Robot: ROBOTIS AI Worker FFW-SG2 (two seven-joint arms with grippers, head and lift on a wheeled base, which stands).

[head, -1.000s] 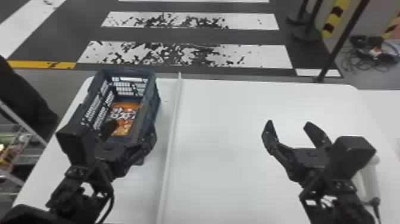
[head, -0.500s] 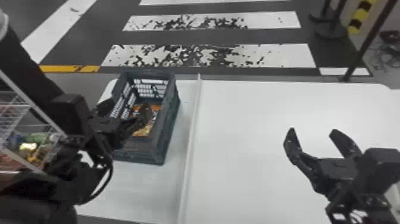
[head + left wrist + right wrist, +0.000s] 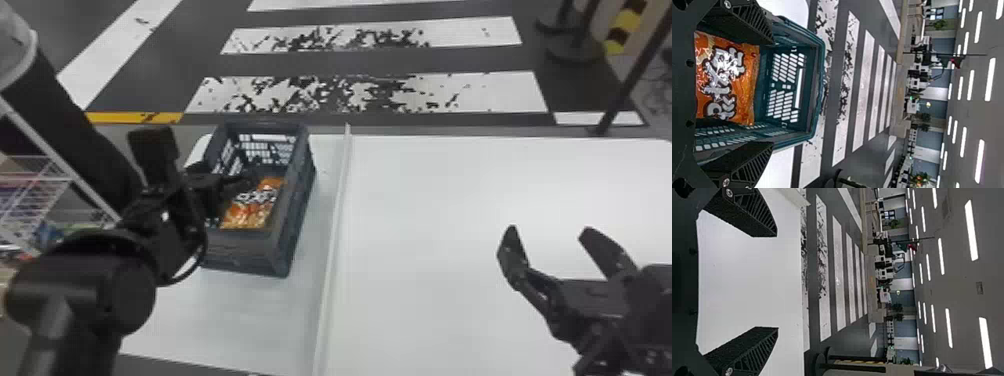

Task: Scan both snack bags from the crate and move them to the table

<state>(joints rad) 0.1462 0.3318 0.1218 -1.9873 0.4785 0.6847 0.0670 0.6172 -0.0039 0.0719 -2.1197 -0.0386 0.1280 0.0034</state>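
Item 1: snack bag (image 3: 250, 212), qty 1, orange w/ wht lettering; is lying inside crate, left of ctr of frame. Lettered face is showing.

Item 2: plastic crate (image 3: 245, 252), dk blue-gray, open-top, lattice walls; is standing upright on tabletop, left of ctr, its far end pointing toward upper edge of frame.

Item 3: L gripper (image 3: 227, 175), blk; is hanging at crate's near-left side, left of ctr of frame, one finger reaching over the opening. Fingers are standing apart, released; in L wrist view the bag is showing beyond & btwn them. Contact w/ crate: can't tell.

Item 4: R gripper (image 3: 550, 229), blk; is hanging over tabletop, lower right of frame, well apart from crate. Fingers are gaping wide, released, only tabletop lying in line btwn them.

Item 5: wht tabletop (image 3: 450, 200); is spanning lower-ctr & right of frame, & running under crate.

Item 6: wht divider strip (image 3: 332, 240); is running from mid-frame down to bottom edge, just beside crate, R gripper being on its other side.

Item 7: wht wire rack (image 3: 37, 175); is standing at left edge of frame, assorted goods sitting in it.

Item 8: striped floor (image 3: 375, 92), blk/wht paint, worn; is filling upper part of frame.
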